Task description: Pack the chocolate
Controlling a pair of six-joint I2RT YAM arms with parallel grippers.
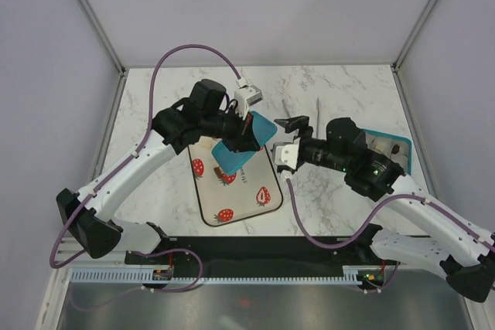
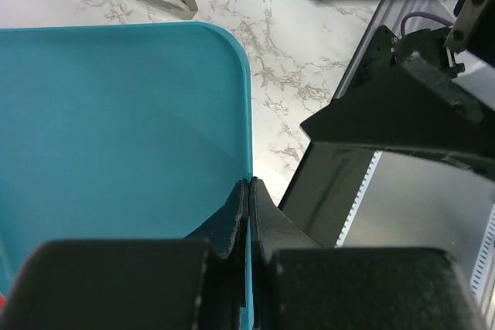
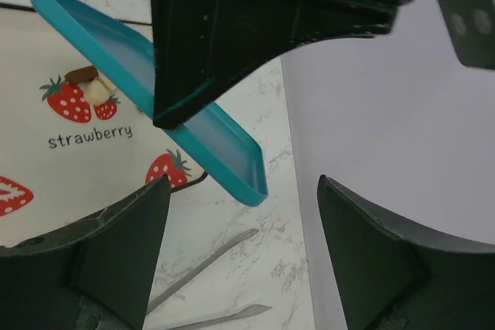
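Strawberry-print sheet (image 1: pixel 241 191) lies flat on the table, nearest the bases, below both hands.

The chocolate (image 3: pixel 91 85): a brown piece and a couple of cream ones are visible. They rest on the sheet at the low edge of the teal tray (image 2: pixel 124 129), beneath and nearward of the left gripper (image 2: pixel 249 191). Any others there are hidden by the tray.

Left gripper is clamped on the tray's rim and holds it tilted over the sheet. The tray's visible inner face shows bare.

Right gripper (image 3: pixel 243 191) has its jaws spread and holds nothing. It hangs just beside the tray's raised corner.

Beyond the hands are metal tongs (image 3: pixel 203 267), then a second teal container (image 1: pixel 390 143) behind the right arm; pieces, one of them brown, can be seen in its uncovered part, but what they are cannot be made out.

Judgement: tipping-out looks largely done. Gathering or enclosing the pieces is not yet done.
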